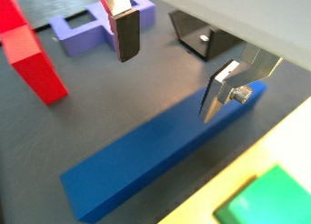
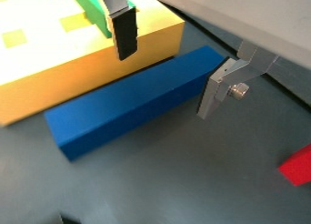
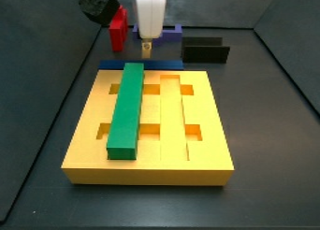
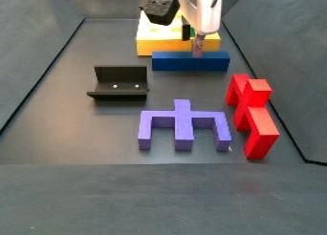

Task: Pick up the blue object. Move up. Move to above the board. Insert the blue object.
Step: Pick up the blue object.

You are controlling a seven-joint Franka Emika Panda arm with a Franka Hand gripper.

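The step in hand was, as I judge it, the first one: picking up the blue object. The bar was not yet gripped, so the next move called for the gripper to go down a little more over the bar and then close on its long sides, before any lifting.

In a wrist view, nearest to the camera, the gripper (image 2: 165,68) was open, with one finger (image 2: 125,35) at the side of the bar toward the board and the other finger (image 2: 216,89) at the opposite side. The blue object (image 2: 127,100) lay flat on the dark floor between and a little below them, and the pads did not touch it, as far as I could see. The bar ran from the lower left toward the upper right of this frame.

Just behind the bar was the board (image 2: 85,59), with a clear strip of floor between them.

In a side view, the purple block (image 4: 186,125) was in the near middle of the frame, the red pieces (image 4: 250,115) at the right, and the fixture (image 4: 119,84) at the left. Farther back, the blue object (image 4: 189,60) lay in front of the near edge of the board (image 4: 151,42), with the gripper (image 4: 198,43) directly above it, near its right half.

In a side view from the opposite end, a green bar (image 3: 129,107) sat in a groove of the board (image 3: 200,140).
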